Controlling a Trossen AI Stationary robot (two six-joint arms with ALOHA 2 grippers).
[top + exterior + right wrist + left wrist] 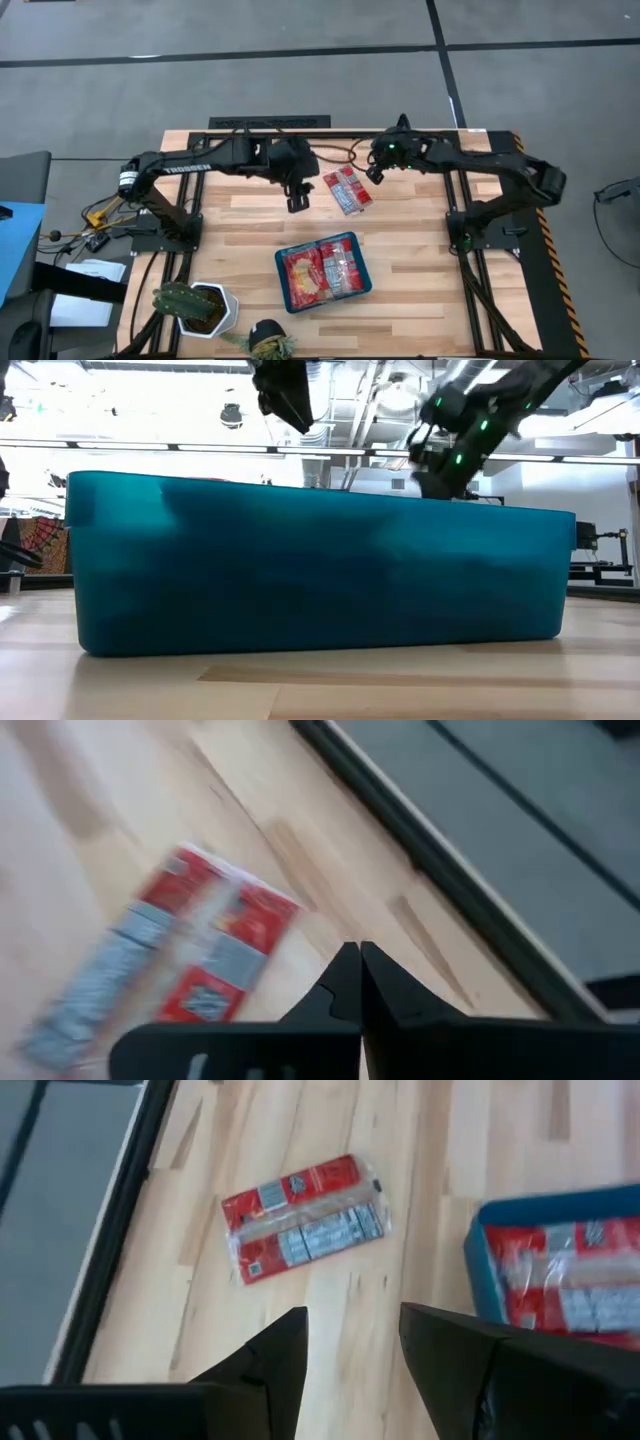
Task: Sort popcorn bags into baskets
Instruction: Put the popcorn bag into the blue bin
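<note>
Spanning the high view, the slatted wooden tabletop (420,260) stands on grey floor (300,60) crossed by dark lines. Teal basket (285,290), near the front centre, holds popcorn bags (322,270) lying flat side by side; their count is hard to make out. One loose popcorn bag (347,190) lies toward the tabletop's rear, long axis diagonal. Left gripper (298,203) hovers beside that bag, jaws released and empty. Right gripper (376,173) hovers on its other side, jaws clenched on nothing. From the low camera, the basket's wall hides its contents.
</note>
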